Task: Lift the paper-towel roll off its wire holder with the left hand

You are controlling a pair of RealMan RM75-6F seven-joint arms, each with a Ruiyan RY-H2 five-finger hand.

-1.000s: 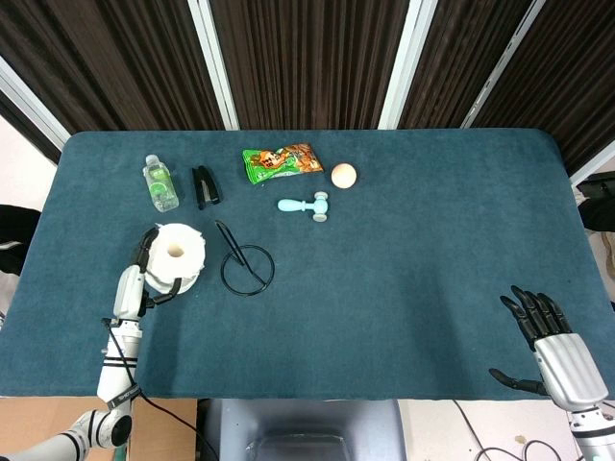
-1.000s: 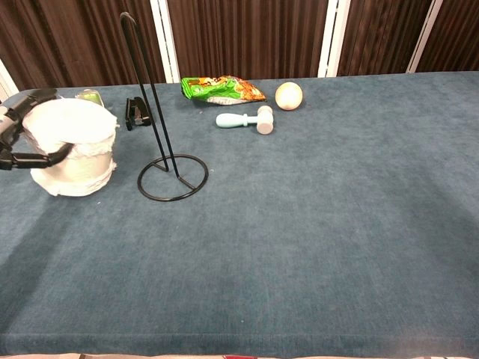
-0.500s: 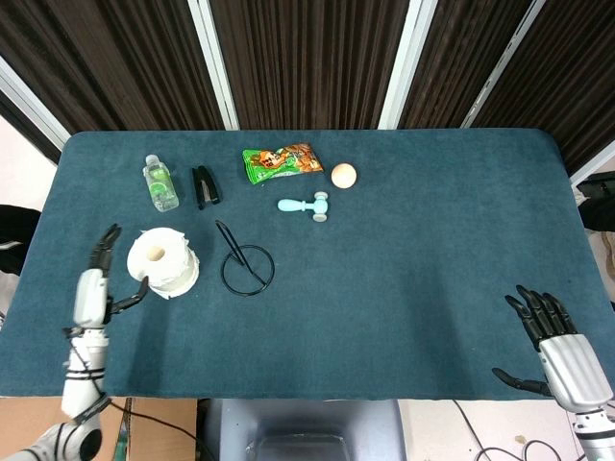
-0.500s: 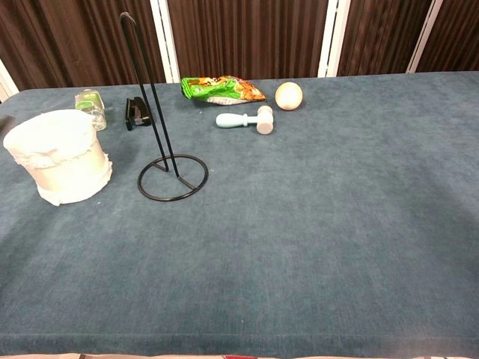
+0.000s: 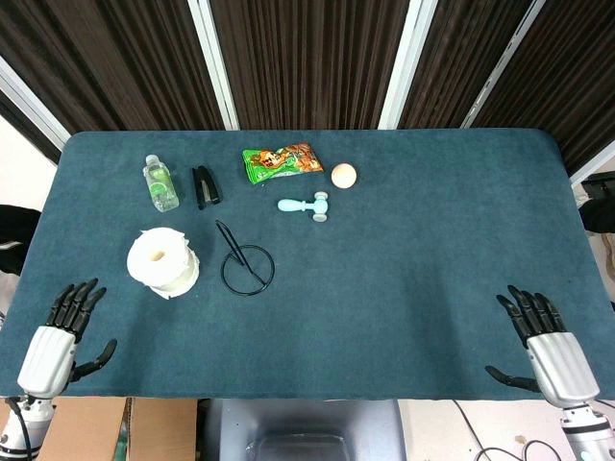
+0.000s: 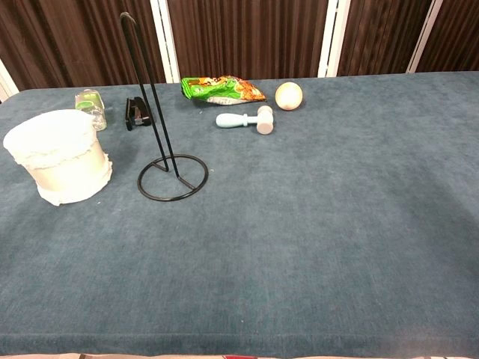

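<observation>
The white paper-towel roll [image 5: 163,261] [image 6: 61,156] stands upright on the blue table, off the black wire holder [image 5: 246,266] [image 6: 159,123], which stands bare just to its right. My left hand [image 5: 60,336] hovers at the table's front left corner, fingers spread and empty, well away from the roll. At the front right corner my right hand [image 5: 545,341] is also open and empty. Neither hand shows in the chest view.
Along the far side lie a small clear bottle [image 5: 159,182], a black stapler [image 5: 205,186], a green snack bag [image 5: 282,160], a light-blue toy hammer [image 5: 307,206] and a beige ball [image 5: 344,175]. The table [image 5: 404,288] ends near both hands.
My left hand has let go of the roll and drawn back to the front left corner. The roll now stands alone on the table. The right hand barely moved.
</observation>
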